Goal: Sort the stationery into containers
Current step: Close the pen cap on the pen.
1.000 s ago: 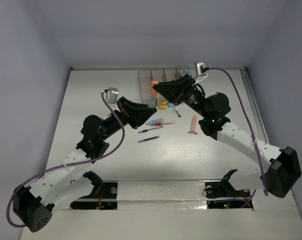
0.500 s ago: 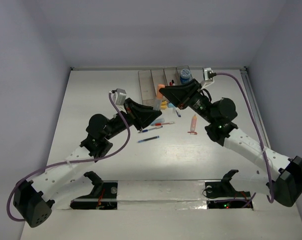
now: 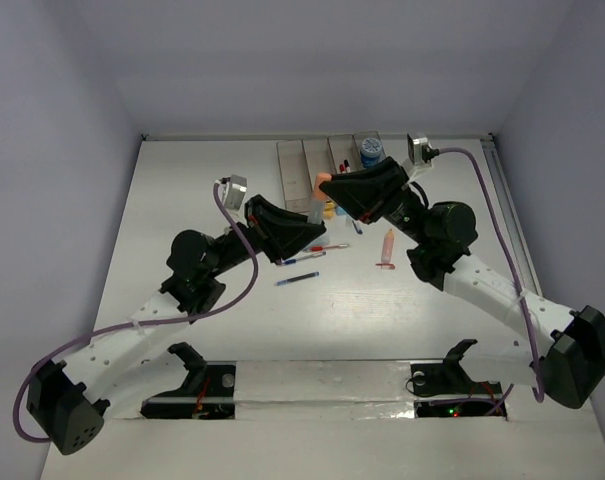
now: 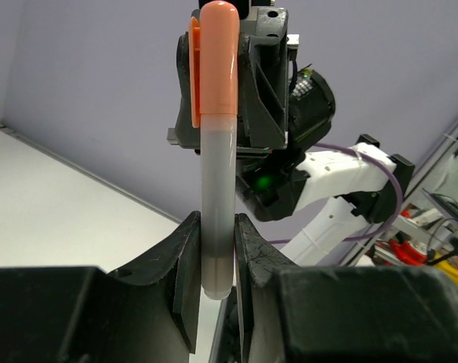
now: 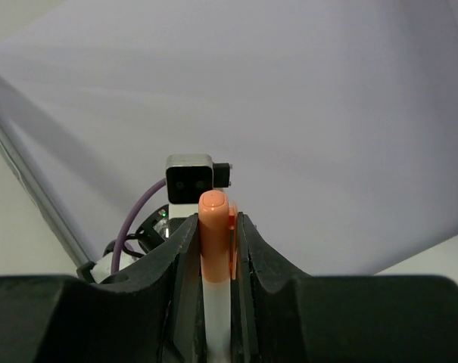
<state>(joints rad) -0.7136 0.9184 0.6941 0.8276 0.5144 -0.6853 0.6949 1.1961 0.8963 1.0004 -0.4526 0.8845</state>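
Observation:
A marker with a white barrel and an orange cap [image 3: 320,193] stands upright above the table, in front of the containers [image 3: 292,170]. Both grippers hold it. My left gripper [image 3: 312,224] is shut on the white lower end [image 4: 217,249], pads pressed on both sides. My right gripper [image 3: 331,186] is shut on the orange cap [image 5: 214,227]. Loose on the table lie two blue pens [image 3: 297,279], a red pen [image 3: 330,246], a pink stubby stick [image 3: 387,248] and yellow erasers [image 3: 330,210]. A blue tub with a whitish lid sits in the rightmost bin.
The four joined bins stand against the back wall, just behind the two grippers. The arms cross the middle of the table from both sides. The loose pens lie directly under and in front of the left gripper.
Over the last second both grippers and the marker shifted a little to the right. In the last half second almost nothing moved.

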